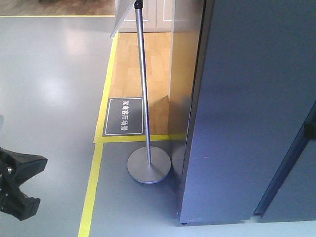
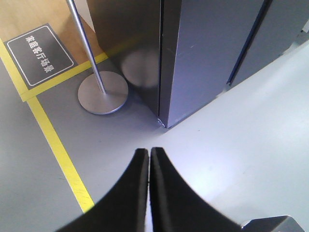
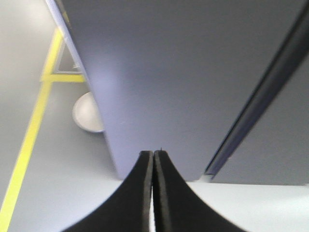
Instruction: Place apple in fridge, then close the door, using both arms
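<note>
Left arm still; right arm drawing back from the fridge. Left gripper (image 2: 149,159): black curved fingers pressed together, nothing between them. Right gripper (image 3: 153,162): same, jaws shut and empty. In the front view a black gripper (image 1: 17,185) sits low at the left edge; can't tell its state from that angle.

Apple: not visible in any view. Can't say where it is.

Tall dark grey-black fridge (image 1: 247,108): only the outer shell shows, flat matte panel with a faint blue cast, reaching down to the floor at the corner. No white interior, shelves or bins in sight. A dark vertical seam (image 3: 256,111) runs between that panel and the next grey panel to its right; likely the door edge, but I can't tell which panel is the door; it looks shut.

Judgement: very late, the task looks done. The step in hand is drawing the right arm back after closing the door.
- No grasp is left to do; the arms only need to withdraw and rest.
- Open one set of jaws before approaching, close gently across the apple's widest part; glossy skin may slip.

Hazard: round silver stand base (image 2: 103,92) with thin metal pole (image 1: 142,79) sits just beside the fridge corner, on the grey floor by the yellow tape line (image 2: 58,150). Keep the left arm's swing off it.
</note>
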Tool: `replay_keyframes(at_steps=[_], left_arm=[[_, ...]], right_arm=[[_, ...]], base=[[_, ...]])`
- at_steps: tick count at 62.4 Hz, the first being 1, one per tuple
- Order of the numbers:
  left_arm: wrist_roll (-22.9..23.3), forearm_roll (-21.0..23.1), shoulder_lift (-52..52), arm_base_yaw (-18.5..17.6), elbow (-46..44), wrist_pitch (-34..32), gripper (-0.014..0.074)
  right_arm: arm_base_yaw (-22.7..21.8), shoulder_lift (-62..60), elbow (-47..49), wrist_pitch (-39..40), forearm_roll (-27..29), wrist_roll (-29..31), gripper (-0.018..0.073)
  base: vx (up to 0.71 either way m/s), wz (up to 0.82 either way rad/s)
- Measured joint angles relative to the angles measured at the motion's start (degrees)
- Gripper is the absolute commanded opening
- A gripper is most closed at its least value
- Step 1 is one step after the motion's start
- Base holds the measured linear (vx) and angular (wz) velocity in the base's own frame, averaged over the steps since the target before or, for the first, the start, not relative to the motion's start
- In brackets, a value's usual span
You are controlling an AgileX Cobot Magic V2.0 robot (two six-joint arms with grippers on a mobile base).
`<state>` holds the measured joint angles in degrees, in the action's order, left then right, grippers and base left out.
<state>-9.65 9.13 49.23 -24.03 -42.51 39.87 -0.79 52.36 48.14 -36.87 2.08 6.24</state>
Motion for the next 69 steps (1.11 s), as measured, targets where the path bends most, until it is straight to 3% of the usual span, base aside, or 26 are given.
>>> replay_keyframes(at_steps=[12, 40, 69], left_arm=[[0.00, 0.00, 0.00, 0.00, 0.00, 0.00, -0.0006], [0.00, 0.00, 0.00, 0.00, 0.00, 0.00, -0.0006], [0.00, 0.00, 0.00, 0.00, 0.00, 0.00, -0.0006]], right_arm=[[3.54, -10.48, -4.81, -6.60, -1.21, -1.74, -0.0004], [3.79, -35.15, -9.27, -28.49, -0.67, -3.18, -0.0004], [3.79, -44.84, -9.27, -36.07, 0.54, -6.24, -0.0004]], base=[[0.00, 0.00], [0.00, 0.00], [0.00, 0.00]])
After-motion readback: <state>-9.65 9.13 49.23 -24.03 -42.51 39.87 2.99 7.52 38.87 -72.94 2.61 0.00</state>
